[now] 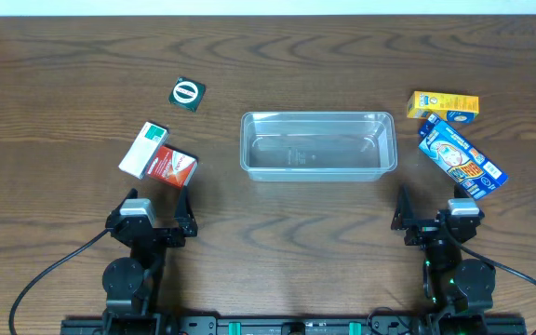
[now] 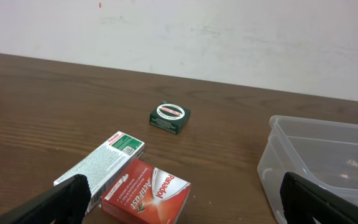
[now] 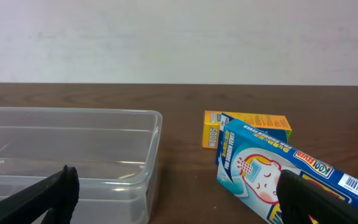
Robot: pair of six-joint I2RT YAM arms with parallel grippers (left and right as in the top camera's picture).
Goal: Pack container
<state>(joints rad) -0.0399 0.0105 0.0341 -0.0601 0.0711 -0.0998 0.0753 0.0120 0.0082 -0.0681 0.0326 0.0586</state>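
The clear plastic container (image 1: 318, 145) stands empty at the table's middle; its corner shows in the left wrist view (image 2: 328, 163) and its side in the right wrist view (image 3: 73, 149). My left gripper (image 1: 156, 216) is open and empty, just in front of a red box (image 1: 172, 167) (image 2: 146, 191) and a white and green box (image 1: 143, 149) (image 2: 102, 165). A dark green box (image 1: 187, 94) (image 2: 169, 117) lies farther back. My right gripper (image 1: 433, 220) is open and empty, in front of a blue box (image 1: 462, 159) (image 3: 278, 169) and a yellow box (image 1: 443, 103) (image 3: 247, 128).
Brown wooden table (image 1: 73, 74). A pale wall stands behind it in both wrist views (image 2: 229, 37). Black cables run from both grippers toward the front edge.
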